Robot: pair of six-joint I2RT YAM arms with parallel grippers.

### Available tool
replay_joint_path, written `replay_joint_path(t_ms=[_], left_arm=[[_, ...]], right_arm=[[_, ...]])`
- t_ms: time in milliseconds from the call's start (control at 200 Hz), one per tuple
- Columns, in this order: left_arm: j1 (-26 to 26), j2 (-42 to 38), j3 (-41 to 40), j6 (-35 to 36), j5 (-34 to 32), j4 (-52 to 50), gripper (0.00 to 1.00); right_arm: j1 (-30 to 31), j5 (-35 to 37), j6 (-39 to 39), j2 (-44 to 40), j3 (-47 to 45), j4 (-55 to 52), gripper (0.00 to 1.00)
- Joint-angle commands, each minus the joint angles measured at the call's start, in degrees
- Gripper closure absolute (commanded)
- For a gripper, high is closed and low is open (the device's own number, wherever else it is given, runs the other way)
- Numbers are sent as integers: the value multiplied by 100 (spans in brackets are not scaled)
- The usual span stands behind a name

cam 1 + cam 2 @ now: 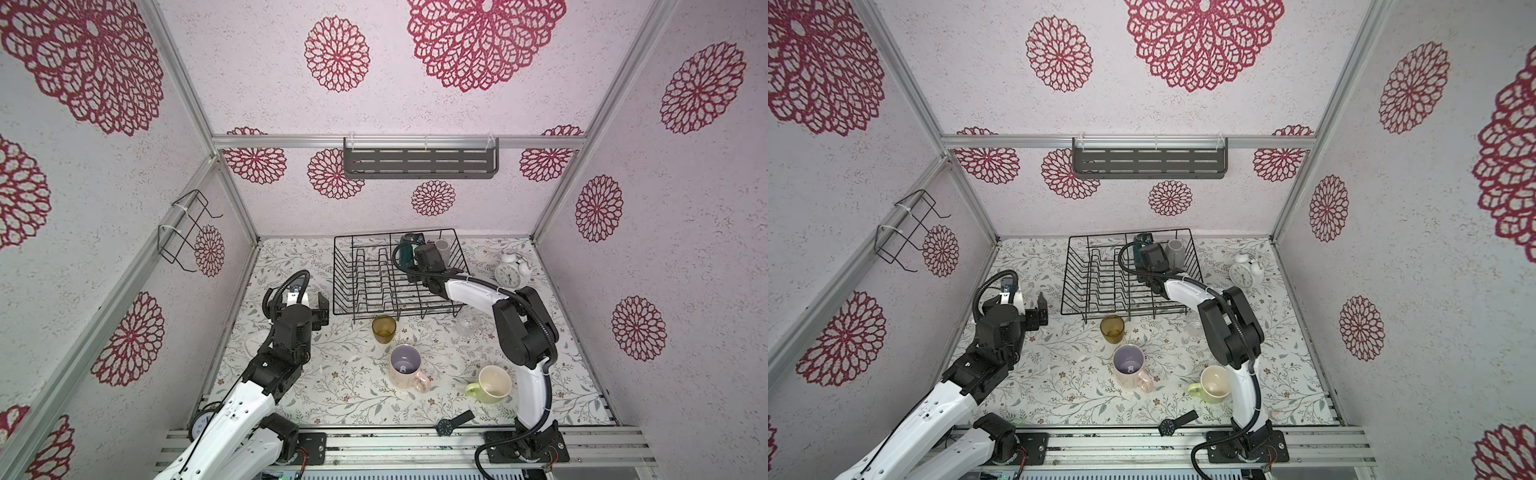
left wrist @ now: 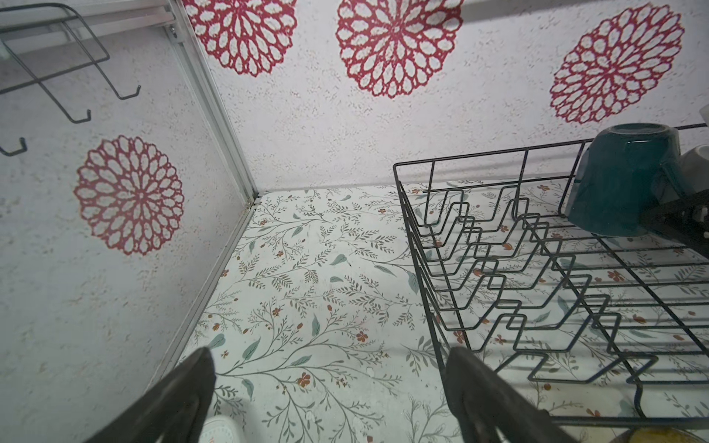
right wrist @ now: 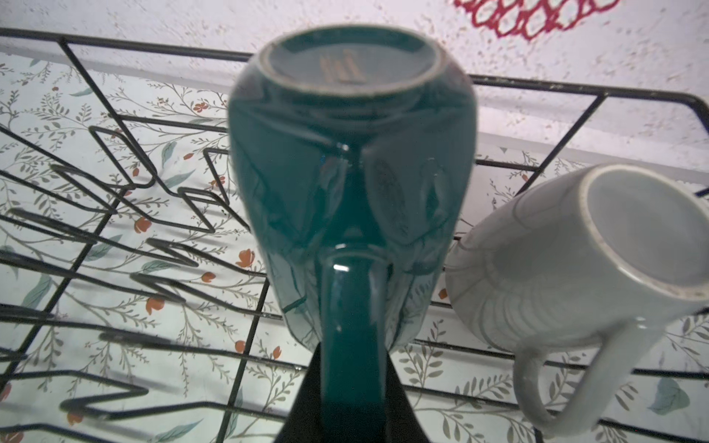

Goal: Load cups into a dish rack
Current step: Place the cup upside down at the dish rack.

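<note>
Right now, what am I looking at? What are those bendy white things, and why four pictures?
Those are two robot arms with two-fingered grippers. Two pictures come from two cameras overhead; two from cameras on the arms' wrists. The right gripper is shut on the handle of a dark teal mug, upside down in the black wire dish rack, beside a grey mug. The left gripper is open and empty. On the table stand an amber tumbler, a clear glass, a pink mug and a green mug, plus an alarm clock and, at the front edge, a wristwatch.
</note>
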Motion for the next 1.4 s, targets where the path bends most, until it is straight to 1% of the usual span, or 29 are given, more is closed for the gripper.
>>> replay_joint_path(t_ms=[0, 110, 225, 375, 455, 505, 616, 756, 856, 916, 1006, 1091, 1211, 1281, 1396], left_arm=[[71, -8, -47, -201, -65, 38, 3], [77, 14, 53, -179, -66, -122, 3], [89, -14, -23, -176, -107, -73, 3], [86, 25, -18, -183, -45, -80, 3], [85, 112, -37, -181, -37, 27, 3], [98, 197, 1, -172, 13, 30, 3], [96, 352, 136, -177, 60, -122, 3], [94, 385, 121, -218, 38, -114, 3], [94, 340, 156, -239, 83, -159, 3], [93, 329, 165, -249, 96, -174, 3], [93, 337, 195, -293, 130, -213, 3], [93, 337, 323, -385, 262, -468, 3], [93, 332, 539, -619, 639, -928, 3], [98, 326, 747, -878, 753, -1399, 3], [97, 364, 961, -897, 1280, -1898, 3]], right_arm=[[94, 421, 24, -13, 190, 1021, 100], [113, 410, 157, 183, 287, 1036, 100], [115, 389, 199, 346, 315, 1019, 100], [115, 374, 230, 350, 116, 1154, 100], [116, 382, 231, 345, 115, 1018, 100], [122, 378, 250, 311, 65, 979, 93], [122, 308, 245, 188, -155, 1025, 85], [122, 317, 227, 20, -255, 936, 76], [122, 275, 249, -119, -334, 929, 64], [122, 221, 272, -170, -333, 876, 59], [122, 152, 316, -255, -351, 819, 56], [122, 112, 365, -384, -353, 745, 55], [122, 40, 432, -681, -411, 629, 53], [122, -9, 518, -927, -543, 592, 52], [122, -272, 566, -1435, -873, 614, 50]])
